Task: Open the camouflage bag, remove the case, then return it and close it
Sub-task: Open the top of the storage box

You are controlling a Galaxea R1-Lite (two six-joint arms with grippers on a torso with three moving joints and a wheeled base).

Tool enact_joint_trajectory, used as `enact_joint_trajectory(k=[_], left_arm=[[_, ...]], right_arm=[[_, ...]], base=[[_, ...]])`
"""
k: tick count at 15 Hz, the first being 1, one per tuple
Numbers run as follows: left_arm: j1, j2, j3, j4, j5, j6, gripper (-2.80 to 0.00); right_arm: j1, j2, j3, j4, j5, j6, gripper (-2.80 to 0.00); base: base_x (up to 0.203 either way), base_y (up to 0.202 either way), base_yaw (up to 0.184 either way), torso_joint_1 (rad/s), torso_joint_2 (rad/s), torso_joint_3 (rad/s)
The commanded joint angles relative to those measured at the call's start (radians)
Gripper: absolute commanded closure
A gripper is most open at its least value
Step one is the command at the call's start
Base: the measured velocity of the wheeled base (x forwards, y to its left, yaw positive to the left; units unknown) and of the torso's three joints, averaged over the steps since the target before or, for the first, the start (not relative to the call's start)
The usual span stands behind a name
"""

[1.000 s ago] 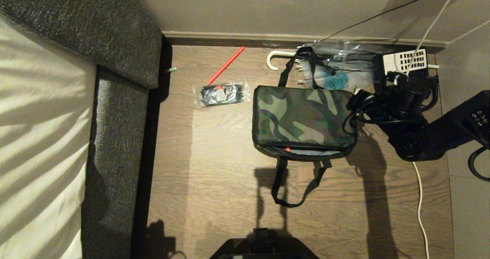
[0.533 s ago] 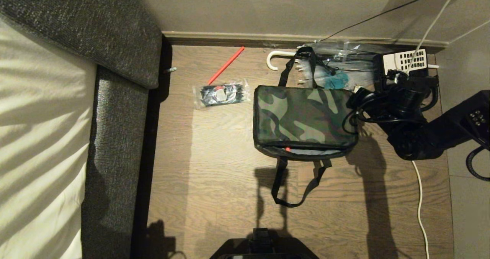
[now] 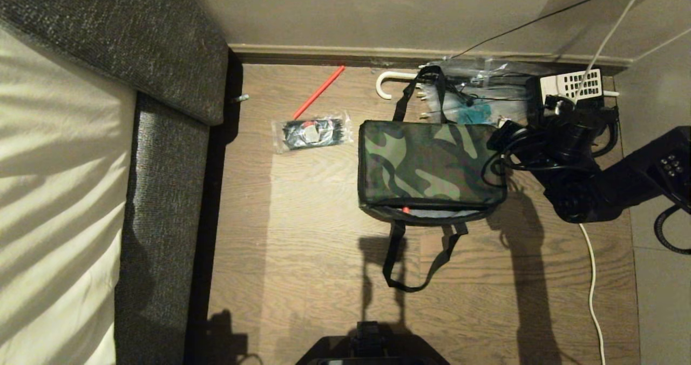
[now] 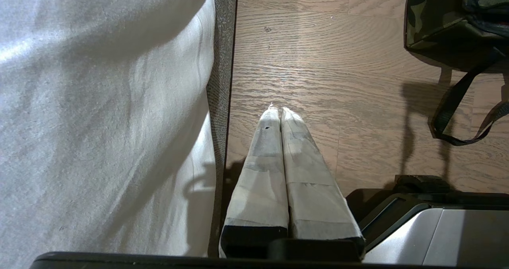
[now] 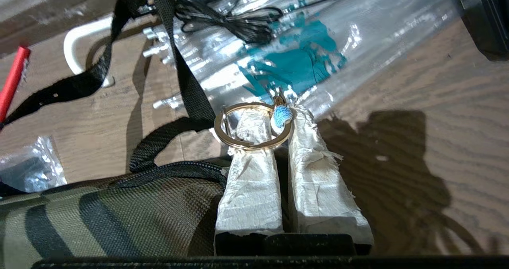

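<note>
Right wrist view alone shows the right end effector (image 5: 283, 115) pinched on a gold ring (image 5: 253, 125), apparently the zipper pull, at the bag's (image 5: 111, 217) far right corner; head view hides this. Soft, floppy fabric on the floor: better pull the ring than the cloth. Left end effector (image 4: 277, 112) closed, idle.

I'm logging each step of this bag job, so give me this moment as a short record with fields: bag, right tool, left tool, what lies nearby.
bag: camouflage bag flat on the wood floor, near edge gaping slightly
case: not visible
right tool: right tool at the bag's far right corner, shut on a gold ring with a blue cord
left tool: left tool shut, empty, over the floor beside the bed
nearby: clear packet, red stick, telephone
</note>
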Motion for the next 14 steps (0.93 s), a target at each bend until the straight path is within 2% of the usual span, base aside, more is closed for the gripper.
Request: enact_joint_trajectory(k=[1,6,7,11,14], left_arm=[[0.0,-0.002,0.002,-0.001,0.0,0.0,0.0],[0.0,-0.002,0.002,-0.001,0.0,0.0,0.0],[0.0,0.0,0.002,-0.001,0.0,0.0,0.0],[0.0,-0.002,0.002,0.0,0.0,0.0,0.0],[0.0,-0.002,0.002,0.0,0.0,0.0,0.0]], right_arm=[[-0.001,0.003,-0.012,-0.007,-0.001,0.003,0.0],[0.0,0.0,0.0,0.003,0.002,0.003,0.0],[-0.001,0.003,0.0,-0.006,0.002,-0.003,-2.8],[-0.003,0.012,0.005,-0.005,0.0,-0.01,-2.8],[-0.046,0.006,0.064,-0.004,0.011,-0.065,-2.8]], base=[[0.0,0.0,0.0,0.0,0.0,0.0],[0.0,0.0,0.0,0.0,0.0,0.0],[0.0,0.0,0.0,0.0,0.0,0.0],[0.0,0.0,0.0,0.0,0.0,0.0],[0.0,0.0,0.0,0.0,0.0,0.0]])
